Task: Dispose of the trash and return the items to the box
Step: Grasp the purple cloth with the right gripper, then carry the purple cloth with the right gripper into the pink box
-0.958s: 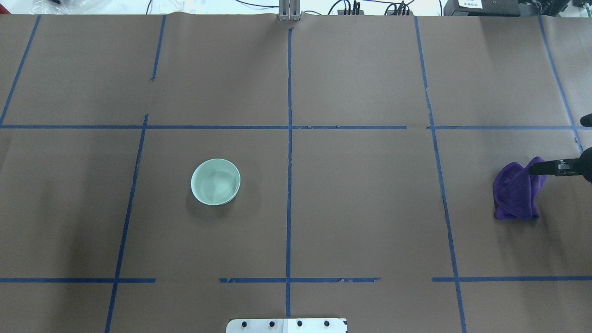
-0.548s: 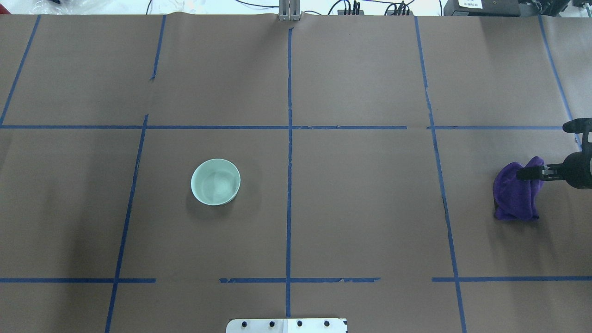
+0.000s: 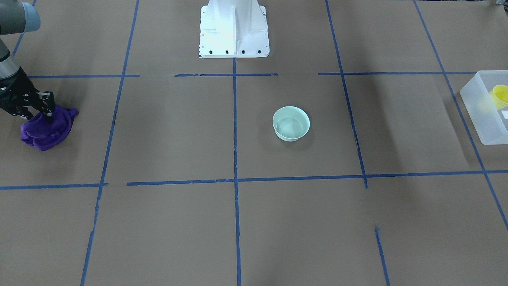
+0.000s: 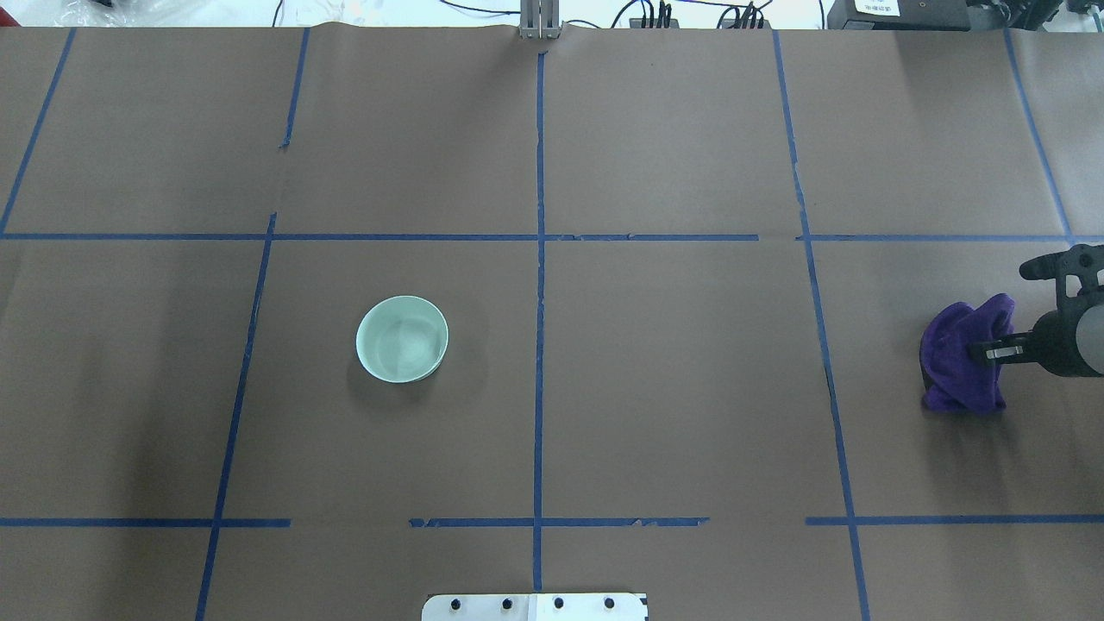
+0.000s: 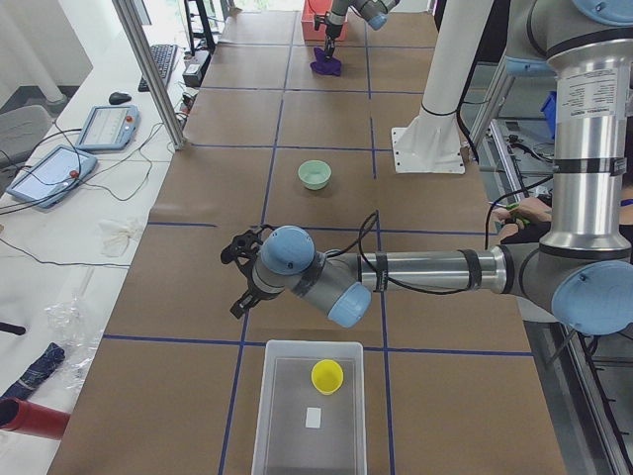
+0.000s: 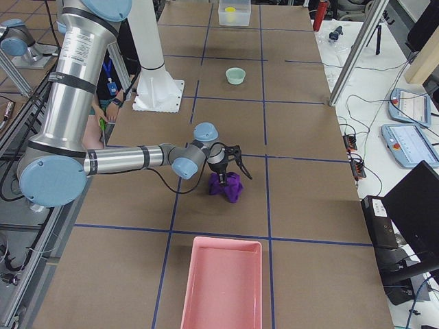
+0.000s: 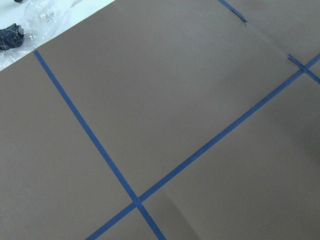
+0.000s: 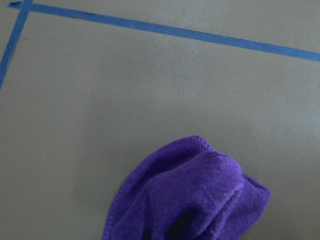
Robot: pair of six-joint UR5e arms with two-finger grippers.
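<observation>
In the front view, the mint bowl (image 3: 291, 123) stands alone, right of centre. At the right edge the yellow cup (image 3: 499, 95) sits inside the frosted box (image 3: 482, 123). At the left edge the right gripper (image 3: 37, 109) is closing its jaws on the purple cloth (image 3: 47, 129).

In the overhead view, the bowl is left of centre and the cloth is at the right edge.

In the left side view, the left gripper (image 5: 240, 277) hovers high over bare table, beyond the box. It is fully open.
</observation>
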